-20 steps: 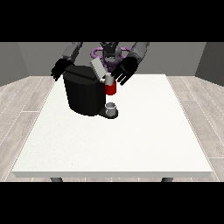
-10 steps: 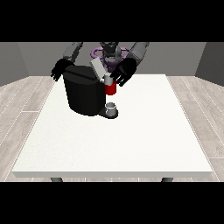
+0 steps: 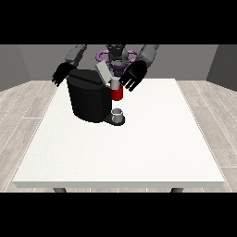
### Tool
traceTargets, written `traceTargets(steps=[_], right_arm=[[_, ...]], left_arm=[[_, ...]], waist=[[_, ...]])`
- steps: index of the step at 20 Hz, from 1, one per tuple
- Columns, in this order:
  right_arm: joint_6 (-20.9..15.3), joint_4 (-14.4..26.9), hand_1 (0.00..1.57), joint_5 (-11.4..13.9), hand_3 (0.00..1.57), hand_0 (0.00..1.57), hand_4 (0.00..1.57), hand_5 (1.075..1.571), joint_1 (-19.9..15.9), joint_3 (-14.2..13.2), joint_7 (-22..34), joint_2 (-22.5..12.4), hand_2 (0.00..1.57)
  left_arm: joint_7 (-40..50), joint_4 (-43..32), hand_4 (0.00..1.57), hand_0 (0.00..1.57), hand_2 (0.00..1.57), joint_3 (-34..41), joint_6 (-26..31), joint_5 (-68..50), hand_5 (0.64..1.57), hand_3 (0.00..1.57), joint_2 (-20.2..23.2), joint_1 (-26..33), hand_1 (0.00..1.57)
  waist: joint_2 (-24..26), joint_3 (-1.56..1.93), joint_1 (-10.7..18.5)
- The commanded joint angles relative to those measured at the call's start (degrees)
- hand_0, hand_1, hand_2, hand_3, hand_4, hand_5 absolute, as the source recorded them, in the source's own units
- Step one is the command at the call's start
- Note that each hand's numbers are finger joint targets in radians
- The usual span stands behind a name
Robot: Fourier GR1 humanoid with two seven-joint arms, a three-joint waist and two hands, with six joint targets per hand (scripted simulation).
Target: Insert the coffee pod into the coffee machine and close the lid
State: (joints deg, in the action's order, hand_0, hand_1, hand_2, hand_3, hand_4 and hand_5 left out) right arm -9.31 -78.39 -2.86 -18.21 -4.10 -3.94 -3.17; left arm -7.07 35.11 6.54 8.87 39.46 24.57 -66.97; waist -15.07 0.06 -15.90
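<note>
The hand at the view's right (image 3: 133,75) is seen with its fingers spread wide and nothing held, just above and beside the red head (image 3: 117,94) of the black coffee machine (image 3: 90,98). The grey lid (image 3: 102,72) is tilted up just beside this hand. A small grey cup (image 3: 118,114) stands below it on the machine's base. The coffee pod sits in the machine's red head. The hand at the view's left (image 3: 61,73) hangs with fingers relaxed behind the machine, above the white table (image 3: 139,152).
</note>
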Motion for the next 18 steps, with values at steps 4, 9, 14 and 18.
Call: traceTargets(steps=[4, 9, 14, 18], right_arm=[[1.2, 1.5, 0.0, -0.9, 0.0, 0.0, 0.43, 1.571, -0.7, -0.5, -1.6, -0.2, 0.0], [-1.5, -3.1, 0.0, 1.4, 0.0, 0.0, 0.42, 1.571, -2.1, 1.7, 3.3, 0.4, 0.0], [-2.3, -1.3, 0.0, 1.8, 0.0, 0.0, 0.41, 1.571, 1.2, 2.1, 1.4, 1.9, 0.0], [-0.8, -0.5, 0.0, 0.4, 0.0, 0.0, 0.37, 1.571, 0.9, 0.1, 3.3, -0.4, 0.0]], left_arm=[[0.2, 0.9, 0.36, 1.06, 1.12, -0.7, -0.7, 1.3, 1.571, 0.95, -0.3, -1.5, 1.06], [-6.0, -1.3, 0.0, 0.0, 0.38, -2.5, 2.5, 3.2, 1.571, 0.11, 3.4, 1.0, 0.0], [-5.3, -1.1, 0.0, 0.0, 0.0, -2.8, 3.7, 3.7, 1.571, 0.0, 2.8, 1.2, 0.0], [-2.8, -0.6, 0.0, 0.0, 0.0, -3.4, 2.1, 4.5, 1.571, 0.0, -0.1, 2.4, 0.0]], waist=[[-0.5, -0.03, 0.2], [-0.7, -0.07, 0.1], [1.1, -0.05, 0.5], [3.4, -0.05, 0.7]])
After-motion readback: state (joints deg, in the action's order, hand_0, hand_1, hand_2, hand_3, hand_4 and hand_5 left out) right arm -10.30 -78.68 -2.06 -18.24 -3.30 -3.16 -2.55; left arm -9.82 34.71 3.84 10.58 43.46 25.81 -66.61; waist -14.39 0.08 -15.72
